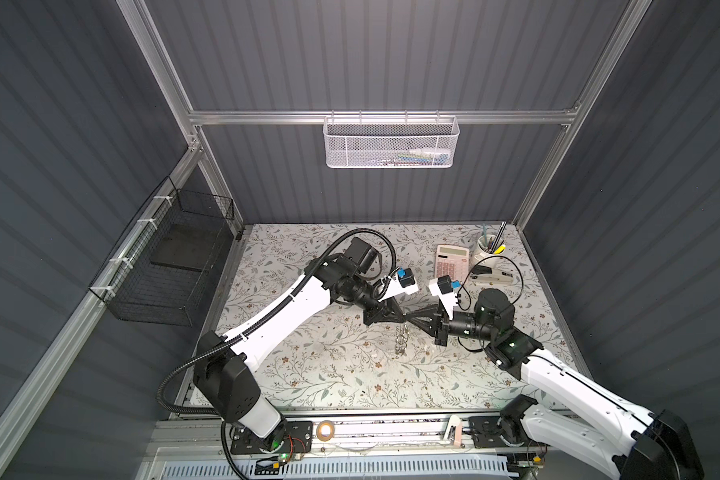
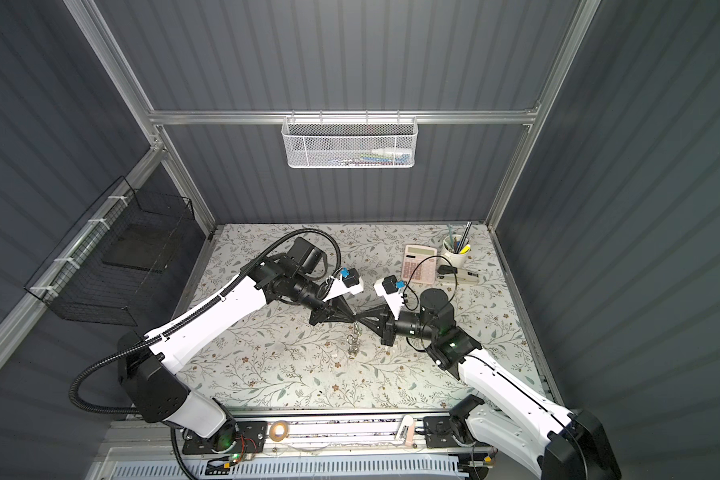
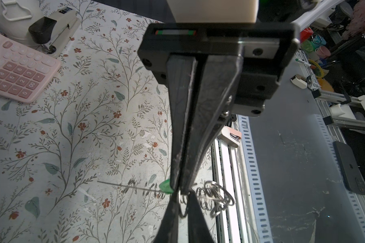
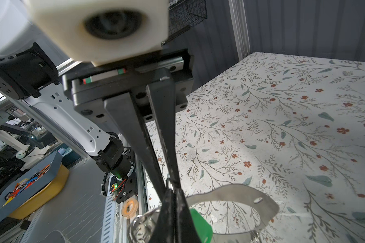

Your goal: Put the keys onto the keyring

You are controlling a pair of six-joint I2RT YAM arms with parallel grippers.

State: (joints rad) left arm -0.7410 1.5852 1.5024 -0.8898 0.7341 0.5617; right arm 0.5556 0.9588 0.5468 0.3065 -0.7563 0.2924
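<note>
In both top views my two grippers meet tip to tip above the middle of the table, the left gripper point(image 1: 403, 320) point(image 2: 353, 321) facing the right gripper point(image 1: 411, 321) point(image 2: 361, 321). The keyring point(image 1: 402, 341) point(image 2: 353, 344) hangs below the tips as a bunch of silvery pieces. In the left wrist view its flat metal plate, seen edge-on, runs to the green key point(image 3: 165, 187). The key sits against the right gripper's shut fingers point(image 3: 178, 178). A ring shows at the tips of my left gripper point(image 3: 183, 194), which is shut on the keyring. The right wrist view shows the key's green head point(image 4: 201, 228) beside the right gripper point(image 4: 174, 191).
A pink calculator point(image 1: 452, 259), a stapler point(image 1: 491, 277) and a cup of pens point(image 1: 489, 246) stand at the back right of the floral table. A white mesh basket point(image 1: 391, 143) hangs on the back rail. A black wire basket point(image 1: 163, 270) hangs on the left wall.
</note>
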